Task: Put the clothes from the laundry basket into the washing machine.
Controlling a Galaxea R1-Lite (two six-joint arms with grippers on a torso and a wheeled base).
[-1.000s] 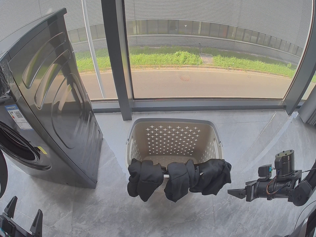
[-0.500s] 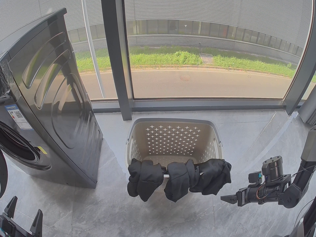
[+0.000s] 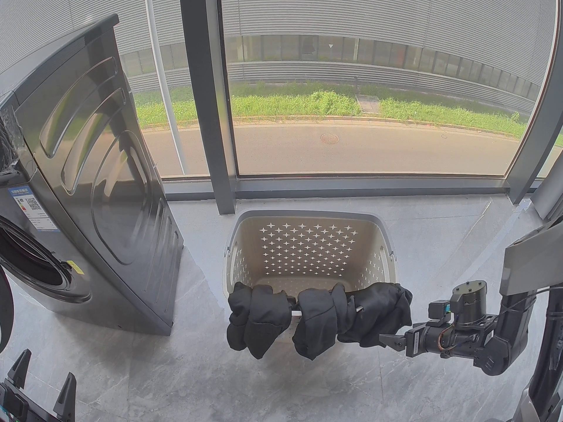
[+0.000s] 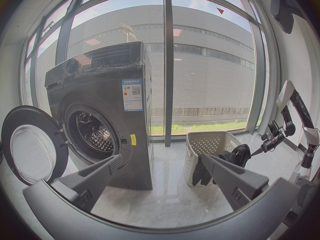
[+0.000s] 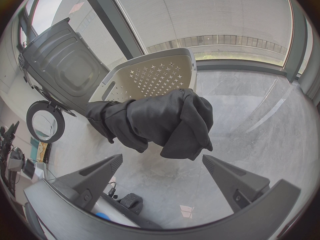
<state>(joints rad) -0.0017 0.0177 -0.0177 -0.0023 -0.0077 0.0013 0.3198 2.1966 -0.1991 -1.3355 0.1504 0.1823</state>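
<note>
Grey floor, right tool angled down, jaws apart, beside clothes

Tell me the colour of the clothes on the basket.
Black fabric clothes, clearest in right wrist view.

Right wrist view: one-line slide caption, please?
Open right tool facing dark clothes draped over the basket rim.

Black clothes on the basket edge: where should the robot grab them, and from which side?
Probably the thick bunched lump at the right end of the black clothes, which hangs over the laundry basket's near rim. It bulges outward and hangs free, and the open right gripper is angled down beside it, so come in from the robot's right.
</note>
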